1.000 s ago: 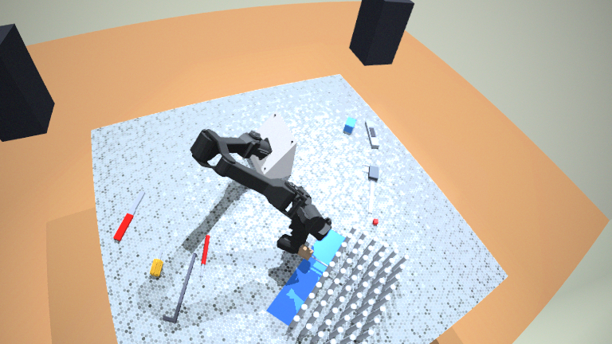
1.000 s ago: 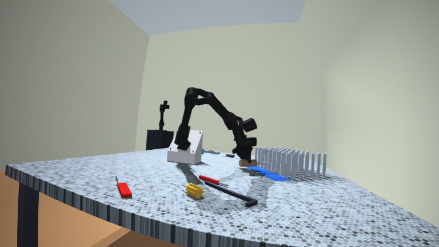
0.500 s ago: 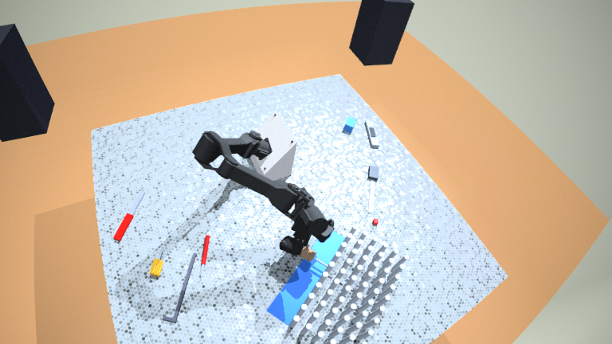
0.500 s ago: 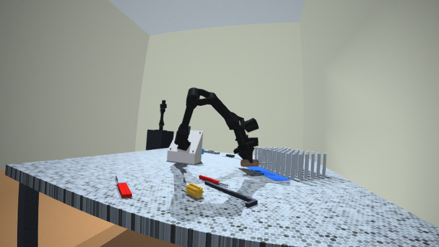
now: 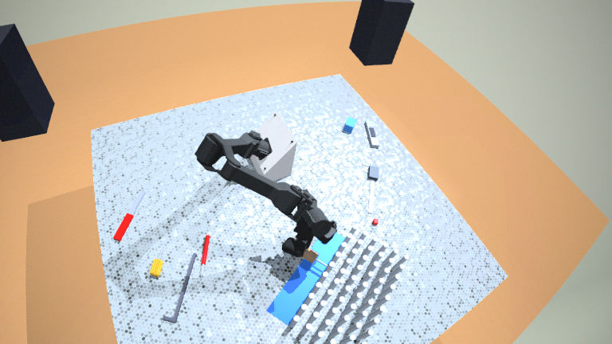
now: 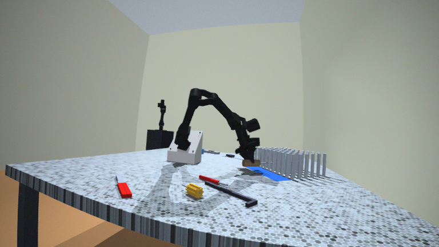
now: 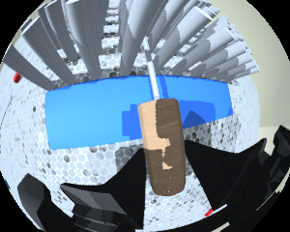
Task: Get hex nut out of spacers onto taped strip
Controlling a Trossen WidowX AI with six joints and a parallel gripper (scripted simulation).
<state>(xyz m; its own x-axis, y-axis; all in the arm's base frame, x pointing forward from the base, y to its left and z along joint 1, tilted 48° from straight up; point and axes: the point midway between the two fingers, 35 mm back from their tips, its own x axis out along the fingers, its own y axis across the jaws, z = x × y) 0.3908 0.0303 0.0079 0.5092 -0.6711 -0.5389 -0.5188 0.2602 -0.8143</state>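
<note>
- Wrist view: a row of upright grey spacers [image 5: 325,274] [image 6: 292,166] [image 7: 84,43] stands ahead of the fingers; the thin metal shaft [image 7: 154,84] of the held tool reaches in between them
- Gripper [image 5: 308,253] [image 6: 251,160] [image 7: 164,149]: fingers pinching a wooden handle [image 5: 310,255] [image 6: 251,163] [image 7: 164,169], one on each side of it
- Hex nut: cannot be made out in any view; whether it lies among the spacers ahead of the fingers cannot be told
- Blue taped strip [image 5: 288,302] [image 6: 275,175] [image 7: 82,116]: flat on the table [image 5: 202,115] [image 6: 80,172], between the fingers and the spacers; the shaft passes above it
- Handle: blocky, brown, grain visible, rounded edges; shaft pale, straight and slender where visible
- Spacers: smooth, slim posts with white tops in the top view, standing in rows
- Table: speckled, pebble-like pattern beneath the fingers
- Well apart from the fingers: a dark L-ended bar [image 5: 184,288] [image 6: 230,192], a ribbed yellow handle [image 5: 156,267] [image 6: 194,190] and a slim red-handled tool [image 5: 205,249] [image 6: 208,179], all lying on the table
</note>
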